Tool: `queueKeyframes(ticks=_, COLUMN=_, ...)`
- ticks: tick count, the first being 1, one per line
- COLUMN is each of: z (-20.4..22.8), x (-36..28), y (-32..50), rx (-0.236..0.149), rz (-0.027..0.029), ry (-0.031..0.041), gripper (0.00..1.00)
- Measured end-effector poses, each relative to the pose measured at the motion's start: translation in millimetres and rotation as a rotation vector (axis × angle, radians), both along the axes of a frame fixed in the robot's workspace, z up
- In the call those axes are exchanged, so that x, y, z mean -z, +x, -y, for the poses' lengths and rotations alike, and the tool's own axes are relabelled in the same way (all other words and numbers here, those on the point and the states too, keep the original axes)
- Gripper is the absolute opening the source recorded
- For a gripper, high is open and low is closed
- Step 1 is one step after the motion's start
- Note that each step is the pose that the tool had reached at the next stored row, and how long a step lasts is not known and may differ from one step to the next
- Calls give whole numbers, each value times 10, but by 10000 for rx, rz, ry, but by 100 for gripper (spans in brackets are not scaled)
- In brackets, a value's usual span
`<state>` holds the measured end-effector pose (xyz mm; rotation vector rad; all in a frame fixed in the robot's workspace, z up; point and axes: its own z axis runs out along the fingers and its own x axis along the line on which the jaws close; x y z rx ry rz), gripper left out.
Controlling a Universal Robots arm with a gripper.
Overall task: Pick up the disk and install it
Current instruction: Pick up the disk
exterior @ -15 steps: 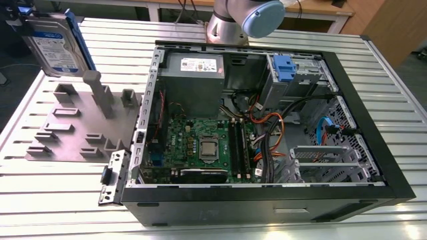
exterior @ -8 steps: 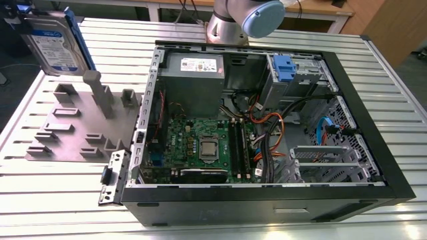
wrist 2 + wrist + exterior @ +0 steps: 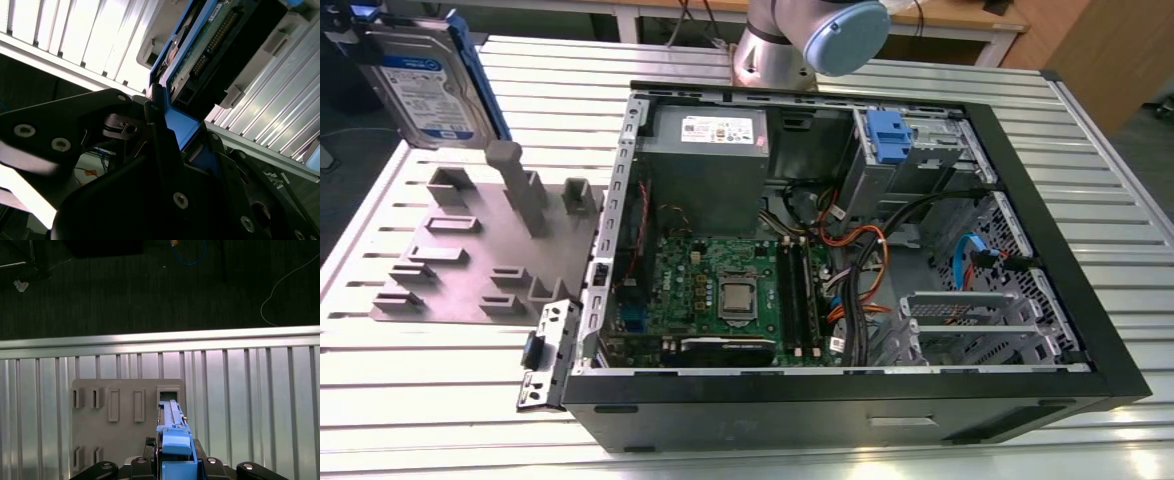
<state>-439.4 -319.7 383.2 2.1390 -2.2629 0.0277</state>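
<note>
My gripper [image 3: 176,465] is clamped on the disk [image 3: 427,85] by its blue handle [image 3: 175,437], so it hangs upright over the holder [image 3: 467,250].

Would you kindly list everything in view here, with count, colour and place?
disk: one, silver with blue frame, held over the holder, exterior view's left
holder: one, grey, on the table beside the case
computer case: one, black, open, on the table
caged drive: one, blue-tabbed, inside the case
motherboard: one, green, inside the case
table: one, silver, slatted
arm: one, grey and blue, beyond the case
gripper: one, black, shut on the disk's blue handle
</note>
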Motion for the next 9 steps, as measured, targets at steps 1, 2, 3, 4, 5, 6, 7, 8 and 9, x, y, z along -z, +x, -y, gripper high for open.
queueKeyframes(ticks=1, z=0, x=-5, y=0, rx=0, rz=0, ry=0, gripper=36)
queueKeyframes(ticks=2, z=0, x=-11, y=0, rx=0, rz=0, ry=0, gripper=36)
queueKeyframes(ticks=3, z=0, x=-16, y=0, rx=0, rz=-1, ry=0, gripper=36)
queueKeyframes(ticks=4, z=0, x=-21, y=0, rx=0, rz=0, ry=0, gripper=36)
queueKeyframes(ticks=5, z=0, x=-26, y=0, rx=0, rz=0, ry=0, gripper=36)
queueKeyframes(ticks=6, z=0, x=-31, y=0, rx=0, rz=0, ry=0, gripper=36)
queueKeyframes(ticks=7, z=0, x=-35, y=0, rx=0, rz=1, ry=0, gripper=36)
queueKeyframes(ticks=8, z=0, x=-41, y=0, rx=0, rz=-1, ry=0, gripper=36)
queueKeyframes(ticks=9, z=0, x=-47, y=0, rx=0, rz=-1, ry=0, gripper=36)
